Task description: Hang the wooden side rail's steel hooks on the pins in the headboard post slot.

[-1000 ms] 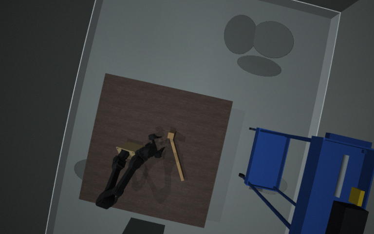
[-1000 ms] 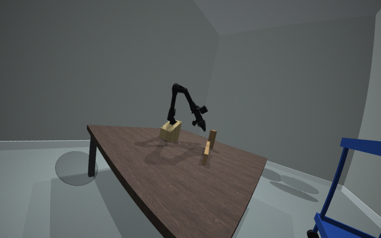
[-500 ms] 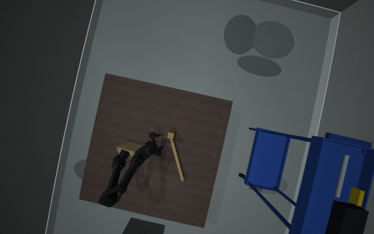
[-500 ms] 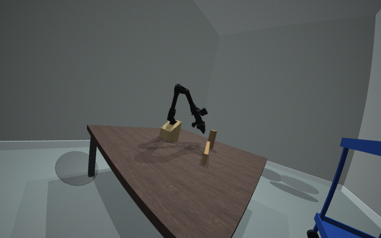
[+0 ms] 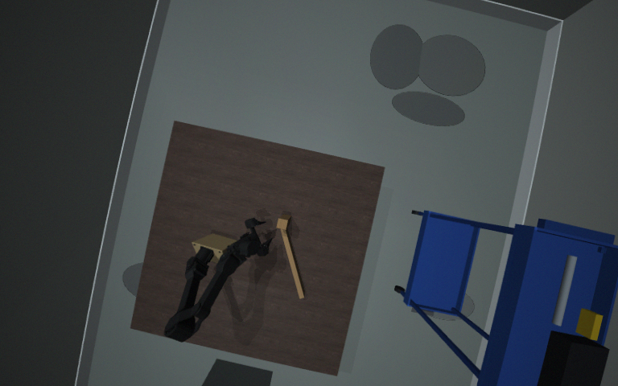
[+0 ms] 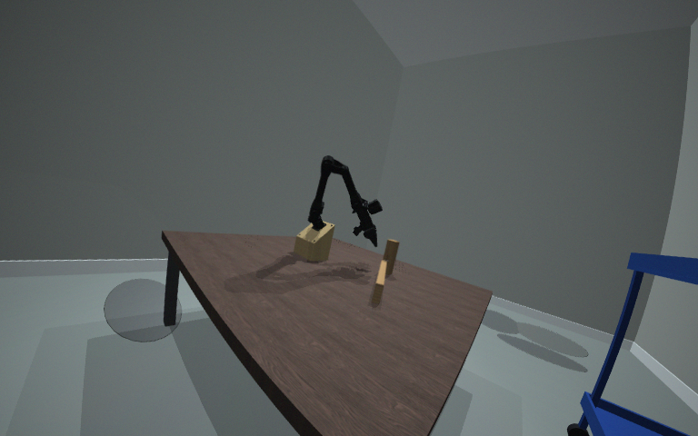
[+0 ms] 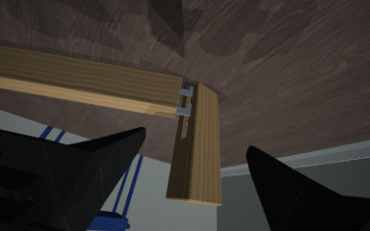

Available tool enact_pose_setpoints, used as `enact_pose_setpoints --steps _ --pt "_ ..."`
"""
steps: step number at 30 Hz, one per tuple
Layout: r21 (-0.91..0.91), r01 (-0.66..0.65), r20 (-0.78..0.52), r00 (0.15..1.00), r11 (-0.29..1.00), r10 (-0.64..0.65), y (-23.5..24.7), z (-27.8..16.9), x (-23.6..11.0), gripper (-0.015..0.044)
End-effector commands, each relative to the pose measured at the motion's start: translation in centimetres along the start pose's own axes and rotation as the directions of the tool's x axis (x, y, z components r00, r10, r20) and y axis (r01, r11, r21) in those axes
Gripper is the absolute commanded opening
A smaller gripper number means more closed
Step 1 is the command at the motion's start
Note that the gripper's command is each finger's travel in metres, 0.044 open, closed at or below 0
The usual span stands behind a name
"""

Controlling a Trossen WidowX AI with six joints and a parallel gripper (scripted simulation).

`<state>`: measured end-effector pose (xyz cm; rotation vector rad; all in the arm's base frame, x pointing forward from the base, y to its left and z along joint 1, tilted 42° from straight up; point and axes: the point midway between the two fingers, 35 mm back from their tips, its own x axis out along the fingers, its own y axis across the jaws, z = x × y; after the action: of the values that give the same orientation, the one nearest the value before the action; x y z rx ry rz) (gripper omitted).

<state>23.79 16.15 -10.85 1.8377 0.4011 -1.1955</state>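
Looking down from the top view, you see the wooden side rail point(image 5: 293, 264) lying near the middle of the dark wooden table point(image 5: 218, 163), slanting from lower right up to the headboard post point(image 5: 283, 221), which stands upright at its upper end. In the wrist view the rail runs in from the upper left and nearly meets the post at centre frame, where two steel hooks point(image 7: 186, 102) on the rail's end stick out just short of the post's slot; you cannot make out the pins themselves. In the exterior view the rail's near end rests on the table and the other end lies on it too, at the post's foot. Your gripper point(image 6: 366, 234) hangs just left of the post's top, above the table, its fingers spread wide with nothing between them. The arm rises from a tan wooden pedestal point(image 6: 307, 250) left of the post. A blue cart point(image 5: 428, 259) stands on the floor at the right of the top view.
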Motion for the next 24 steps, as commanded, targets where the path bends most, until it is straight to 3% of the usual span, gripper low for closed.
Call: enact_pose_setpoints --steps 1,7,13,15,24 --pt "-0.234 0.027 -0.006 1.000 0.972 -0.029 0.5 0.2 0.2 0.0440" --pt "-0.638 0.041 -0.028 0.997 0.769 -0.076 1.3 0.3 0.5 0.0440" --pt "-0.911 -0.004 -0.058 0.991 0.413 -0.118 2.2 0.3 0.7 0.0440" --pt "-0.962 -0.032 -0.070 0.989 0.271 -0.130 2.5 0.4 0.8 0.0440" --pt "-0.988 -0.122 -0.104 0.981 -0.097 -0.166 3.4 0.3 0.9 0.0440"
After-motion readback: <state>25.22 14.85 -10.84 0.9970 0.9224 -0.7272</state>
